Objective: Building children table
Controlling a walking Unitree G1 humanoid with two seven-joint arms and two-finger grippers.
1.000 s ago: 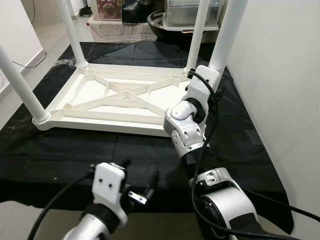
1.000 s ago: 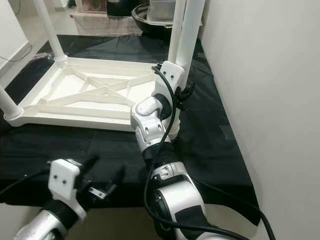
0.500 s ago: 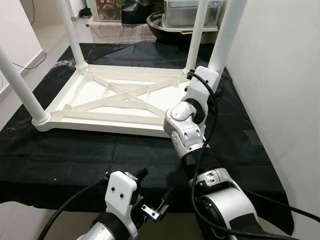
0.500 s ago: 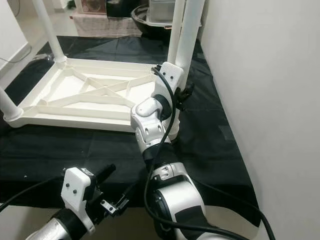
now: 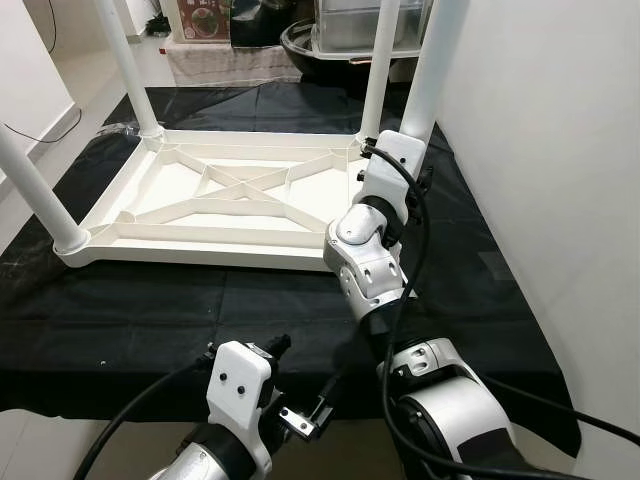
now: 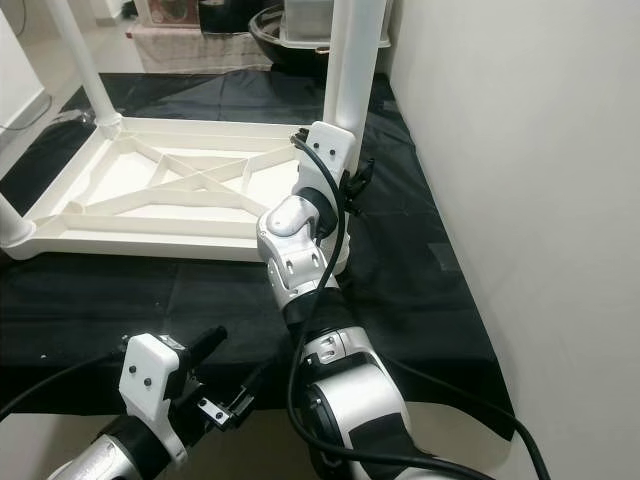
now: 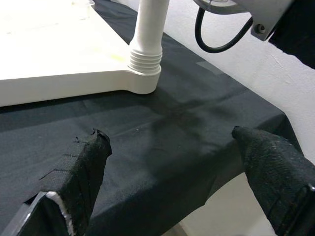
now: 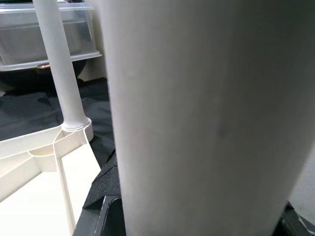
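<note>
The white children's table (image 5: 200,190) lies upside down on a black cloth (image 5: 150,300), its legs pointing up. My right gripper (image 5: 416,184) is at the base of the near-right leg (image 5: 430,70). In the right wrist view that leg (image 8: 197,113) sits tight between the black fingers (image 8: 101,201), so the gripper is shut on it. My left gripper (image 5: 305,372) hovers low over the cloth's front edge, open, with nothing between its fingertips (image 7: 96,147). In the left wrist view it looks toward the threaded foot of the near-right leg (image 7: 146,59).
Three more legs stand at the far left (image 5: 125,60), near left (image 5: 35,190) and far right (image 5: 378,70). A white wall (image 5: 540,150) runs close along the right. A clear plastic bin (image 5: 350,15) and a dark bowl (image 5: 300,40) sit behind the table.
My left gripper has moved right and down toward the cloth's front edge, then held. The right gripper stays on the leg. The whole view has shifted slightly.
</note>
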